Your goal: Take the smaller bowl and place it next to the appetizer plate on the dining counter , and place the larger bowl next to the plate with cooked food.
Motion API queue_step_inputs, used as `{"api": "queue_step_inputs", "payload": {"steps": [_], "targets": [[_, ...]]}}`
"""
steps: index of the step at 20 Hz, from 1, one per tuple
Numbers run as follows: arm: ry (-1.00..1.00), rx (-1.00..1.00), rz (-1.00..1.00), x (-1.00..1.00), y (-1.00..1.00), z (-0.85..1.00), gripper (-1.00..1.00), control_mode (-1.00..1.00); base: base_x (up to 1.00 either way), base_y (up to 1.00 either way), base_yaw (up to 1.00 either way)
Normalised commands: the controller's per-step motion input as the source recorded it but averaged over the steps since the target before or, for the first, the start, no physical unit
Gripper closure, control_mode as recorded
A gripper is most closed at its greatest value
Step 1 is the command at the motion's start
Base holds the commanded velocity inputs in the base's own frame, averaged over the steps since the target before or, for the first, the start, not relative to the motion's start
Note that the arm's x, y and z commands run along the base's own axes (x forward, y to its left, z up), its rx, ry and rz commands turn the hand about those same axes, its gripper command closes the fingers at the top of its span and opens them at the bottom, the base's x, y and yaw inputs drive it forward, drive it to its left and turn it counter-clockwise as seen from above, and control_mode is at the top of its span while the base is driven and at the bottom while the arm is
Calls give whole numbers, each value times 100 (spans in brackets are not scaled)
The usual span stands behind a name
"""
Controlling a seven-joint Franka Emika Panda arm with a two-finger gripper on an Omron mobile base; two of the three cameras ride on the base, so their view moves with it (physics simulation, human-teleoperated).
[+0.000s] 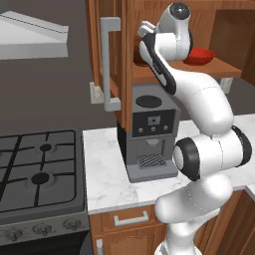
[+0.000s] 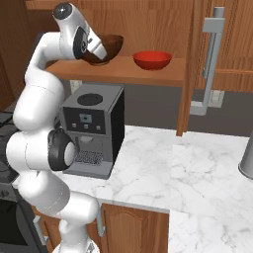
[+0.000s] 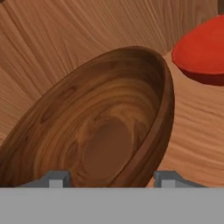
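- The white arm reaches up into the open wooden cabinet, its end effector [image 3: 113, 179] pushed right against the wide, deep bowl of dark reddish-brown polished wood [image 3: 109, 131].
- That larger bowl sits on the cabinet's wooden shelf [image 2: 128, 73], directly ahead of the end effector; the near rim passes between the two finger tips.
- The small glossy red round bowl [image 2: 152, 60] rests on the same shelf, off to one side of the end effector and apart from the wooden bowl.
- The jaws straddle the rim with a gap showing, but I cannot tell whether they have bitten yet; no firm grip is visible.
- To do this step well, I would judge that one finger should go inside the wall and one outside, squeezing squarely on the rim before any lift, then rising clear of the shelf without nudging the red bowl.
- The polished wood looks slick and the bowl heavy, so a shallow pinch might slip.
- The hand view shows the finger tips [image 3: 56, 178] and the bowl's grained hollow, which the arm blocks in the left base view.
- The right base view shows both bowls side by side, plus the grey coffee machine [image 2: 91, 129] on the white marble tabletop [image 2: 197, 168] far below the end effector.
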Motion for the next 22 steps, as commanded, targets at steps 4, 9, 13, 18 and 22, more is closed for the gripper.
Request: {"api": "queue_step_inputs", "payload": {"steps": [4,9,13,18,22], "targets": [[0,0,0,-6,0,0,100,-100,0,0,0],[2,0,-14,-100,-23,-19,100,-100,0,0,0],[0,5,-9,-100,-58,-23,100,-100,0,0,0],[0,5,15,-100,-31,-4,100,-100,0,0,0],[0,0,39,-100,0,0,100,-100,0,0,0]]}}
